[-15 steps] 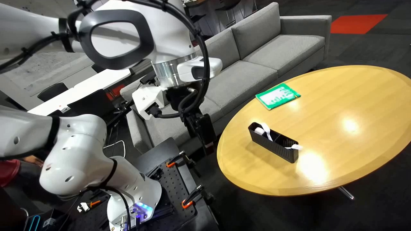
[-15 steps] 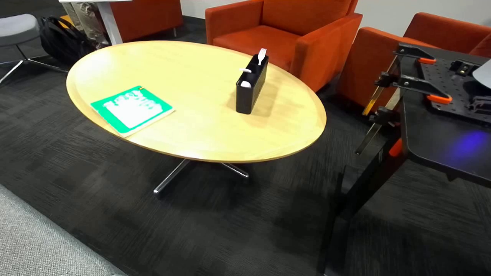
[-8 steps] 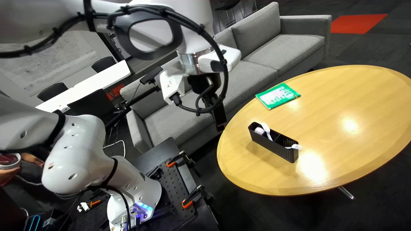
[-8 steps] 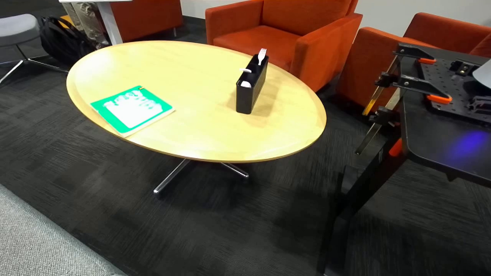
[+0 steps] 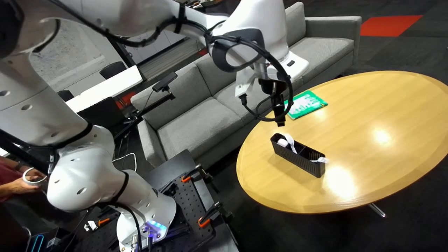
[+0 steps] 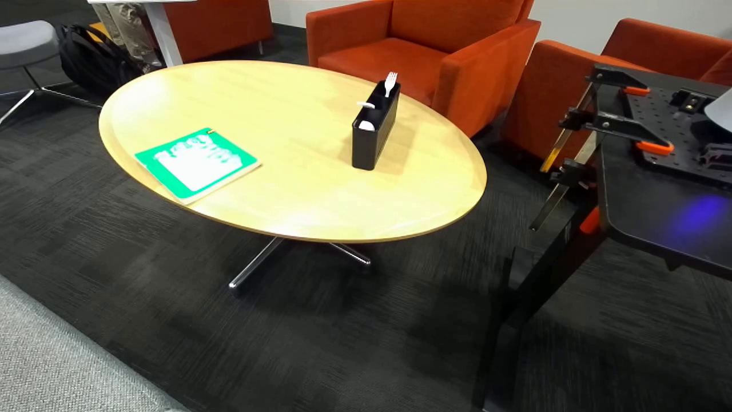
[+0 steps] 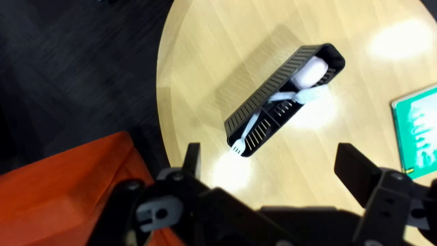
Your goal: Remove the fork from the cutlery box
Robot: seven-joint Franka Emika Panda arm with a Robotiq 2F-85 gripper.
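Note:
The cutlery box [image 5: 297, 161] is a narrow black box on the wooden table; it shows in an exterior view [image 6: 365, 150] and the wrist view [image 7: 273, 84]. The white fork [image 5: 321, 160] leans in one end compartment, tines up and past the rim, also in an exterior view [image 6: 390, 84] and the wrist view [image 7: 239, 145]. A white spoon-like utensil [image 7: 309, 95] leans in the middle. A white rounded item [image 7: 310, 72] sits in the far end. My gripper [image 7: 268, 155] is open and empty, above the table and apart from the box; it shows in an exterior view [image 5: 280, 123].
The wooden table [image 5: 392, 168] has a green-and-white booklet [image 6: 197, 163] near its edge, also in the wrist view [image 7: 420, 133]. A grey sofa [image 5: 196, 91] stands behind the table. An orange armchair [image 6: 394, 57] stands at its opposite side. A person's hands show at left [image 5: 24, 185].
The arm has swung right in an exterior view, carrying the gripper from beside the table to above it, near the booklet and box. The box and its contents have not moved.

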